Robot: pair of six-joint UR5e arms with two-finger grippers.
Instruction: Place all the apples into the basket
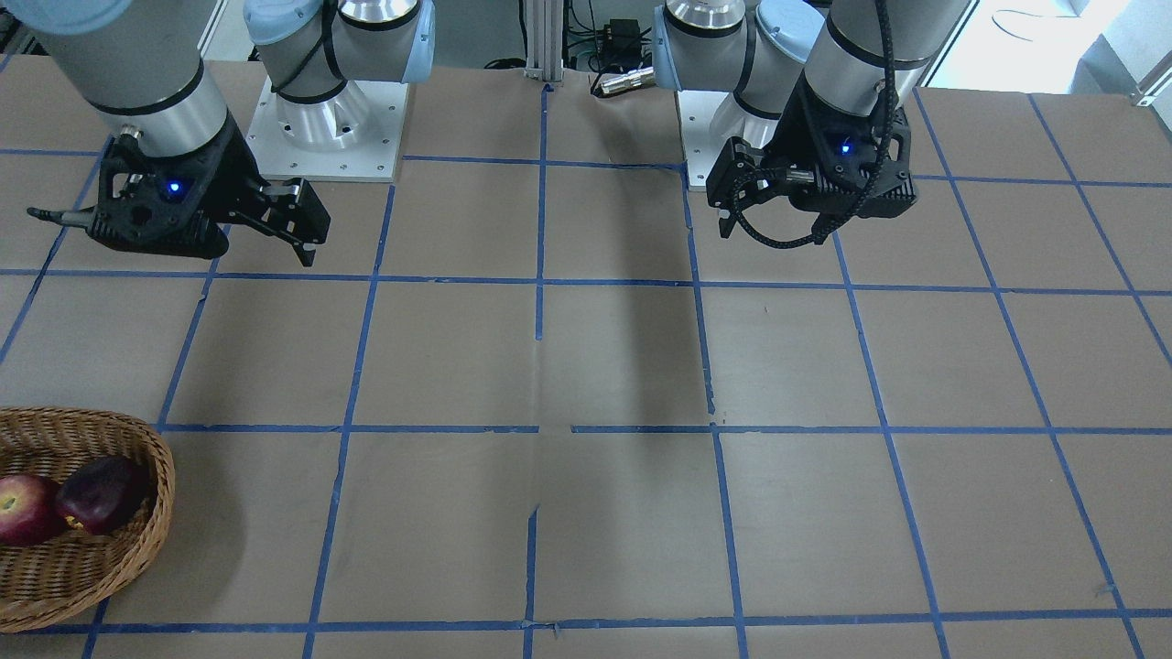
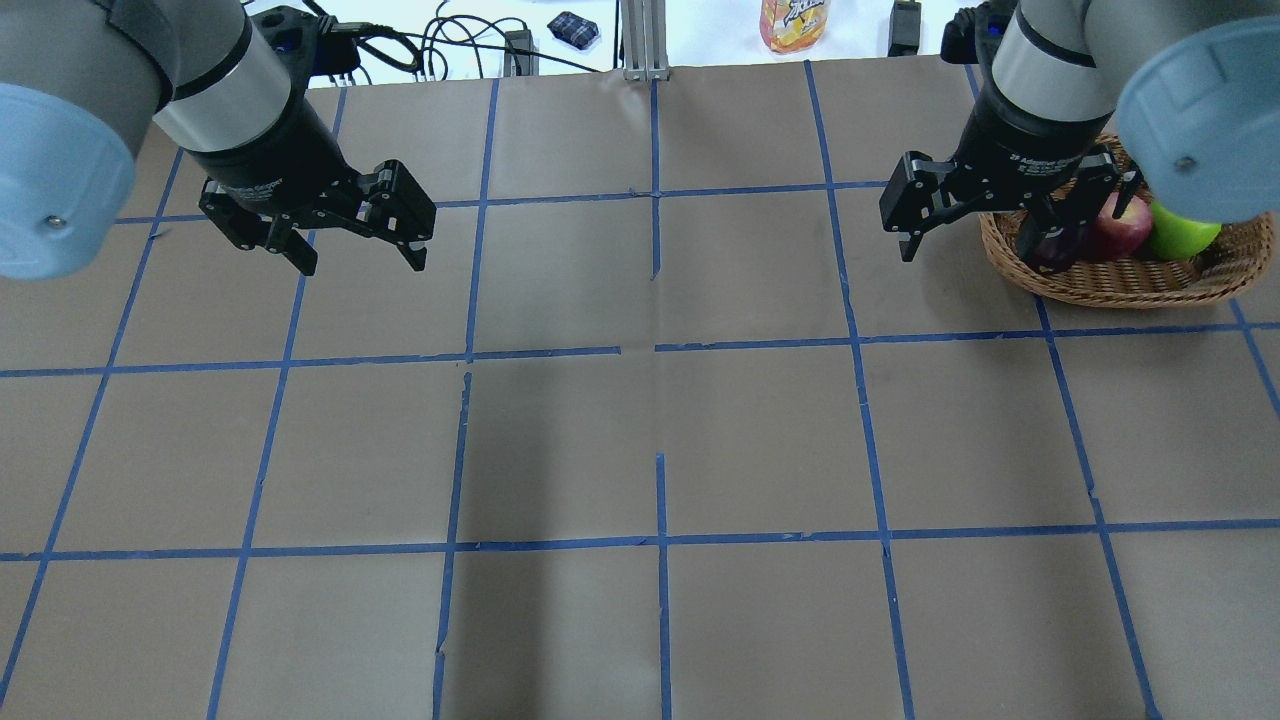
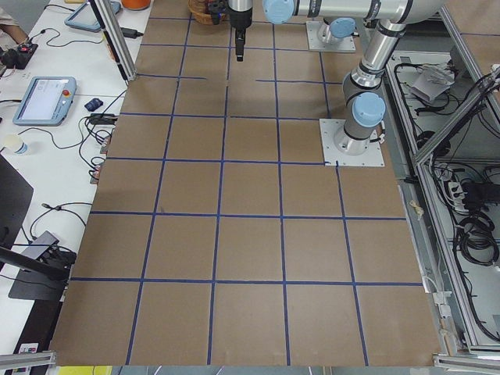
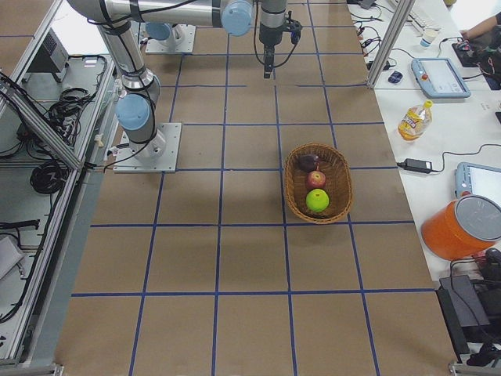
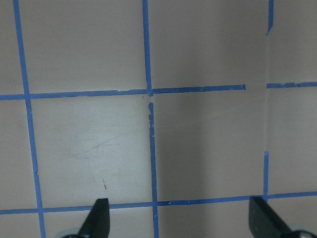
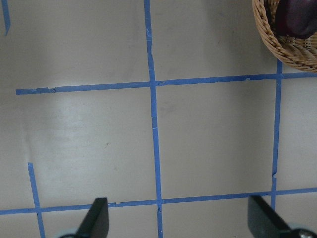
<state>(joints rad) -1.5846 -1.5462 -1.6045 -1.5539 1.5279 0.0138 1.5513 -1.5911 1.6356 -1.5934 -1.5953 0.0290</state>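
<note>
The wicker basket (image 2: 1140,285) stands at the table's far right and holds all three apples: the maroon one (image 2: 1052,245), the red one (image 2: 1120,228) and the lime-green one (image 2: 1180,238). It also shows in the exterior right view (image 4: 291,188) and in the front view (image 1: 87,558), where only the red apple (image 1: 23,508) and the maroon apple (image 1: 103,494) are in frame. My right gripper (image 2: 975,240) hangs open and empty above the table, just left of the basket. My left gripper (image 2: 360,262) is open and empty over the far left of the table.
The table is brown paper with a grid of blue tape lines. The two arm bases (image 1: 325,128) sit at the robot's edge. A juice bottle (image 2: 793,22) and cables lie beyond the far edge. The right wrist view catches the basket rim (image 6: 277,44).
</note>
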